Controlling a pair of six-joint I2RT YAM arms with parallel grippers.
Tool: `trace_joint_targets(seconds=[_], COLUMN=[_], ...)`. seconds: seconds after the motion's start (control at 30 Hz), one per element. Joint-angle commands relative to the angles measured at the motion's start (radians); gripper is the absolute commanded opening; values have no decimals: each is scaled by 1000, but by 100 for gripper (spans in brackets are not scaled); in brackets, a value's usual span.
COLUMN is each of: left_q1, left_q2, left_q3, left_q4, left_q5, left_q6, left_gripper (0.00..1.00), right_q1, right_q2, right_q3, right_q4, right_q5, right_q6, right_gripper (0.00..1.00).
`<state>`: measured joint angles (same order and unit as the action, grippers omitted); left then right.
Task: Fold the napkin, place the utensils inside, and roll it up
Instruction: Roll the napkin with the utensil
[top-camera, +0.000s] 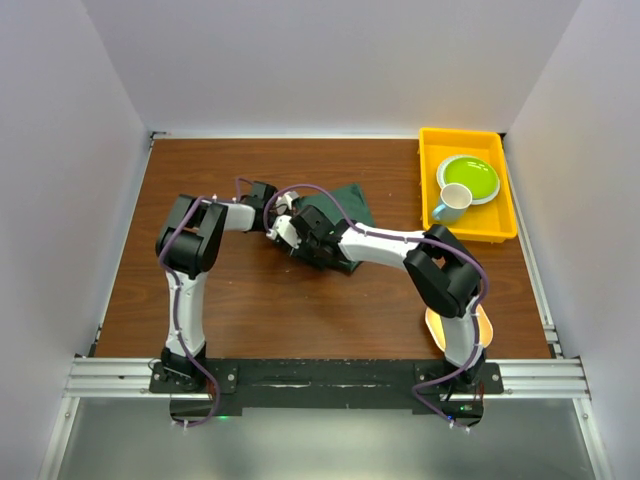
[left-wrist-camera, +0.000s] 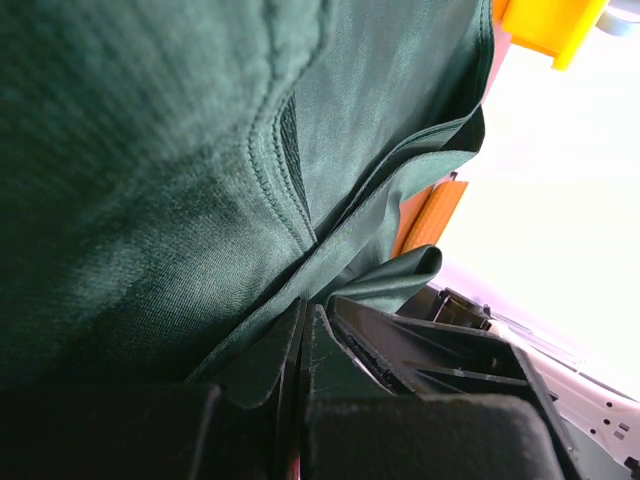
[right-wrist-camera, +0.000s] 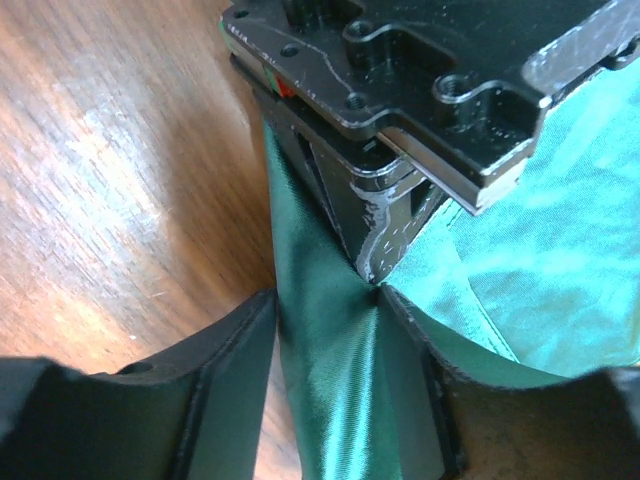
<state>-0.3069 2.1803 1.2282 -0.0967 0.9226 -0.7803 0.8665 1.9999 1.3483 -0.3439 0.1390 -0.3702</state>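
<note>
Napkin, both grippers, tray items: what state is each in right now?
napkin: mostly flat on the table, bunched at the grippers
left gripper: shut on the napkin
right gripper: jaws apart around a napkin fold, grip unclear
mug: upright in the yellow tray
green plate: lying in the tray, empty

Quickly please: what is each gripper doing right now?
Left gripper: closed, pinching the napkin.
Right gripper: closing around a bunched fold of the napkin.
</note>
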Motion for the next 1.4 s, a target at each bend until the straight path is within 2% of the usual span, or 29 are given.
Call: trace_joint_targets(seconds=[0.0,0.13,0.27,0.37,0.67,0.83,0.9,1.03,1.17,1.33,1.37], left_q1=[12,20,31,45,176,232,230,220,149,74,51], left_q2=[76,65,42,15,-221,-355,-395,-456,-504,-528,-531], left_q3=[-12,16,28,50,47,31,27,-45,-94,-144,-151], left_q4=[-143,-158,-147,-155,-43,-83,-150,-202,-294,-372,-382], left_q5=[-137,-126,-111,-122,-247,-338,-387,-410,-449,-478,-488], left_q6=[78,87,81,75,-43,-16,-1,-37,-48,-172,-187], left_gripper=[0,0,0,1,26,32,35,38,39,41,45], right_q1=[-20,-20,-20,-20,-23,-57,-70,-144,-201,-277,-288], right_q2=[106,126,145,154,146,137,134,119,128,158,166], right_q3=[-72,-69,-40,-32,-8,12,23,9,-4,-23,-20], right_q4=[-67,-76,-107,-119,-158,-167,-167,-106,-58,20,26], right_q5=[5,21,-7,-25,-137,-290,-335,-552,-718,-909,-959], right_q6=[30,40,47,51,96,142,169,273,347,471,485], right_gripper=[47,39,26,21,10,8,7,7,5,5,5])
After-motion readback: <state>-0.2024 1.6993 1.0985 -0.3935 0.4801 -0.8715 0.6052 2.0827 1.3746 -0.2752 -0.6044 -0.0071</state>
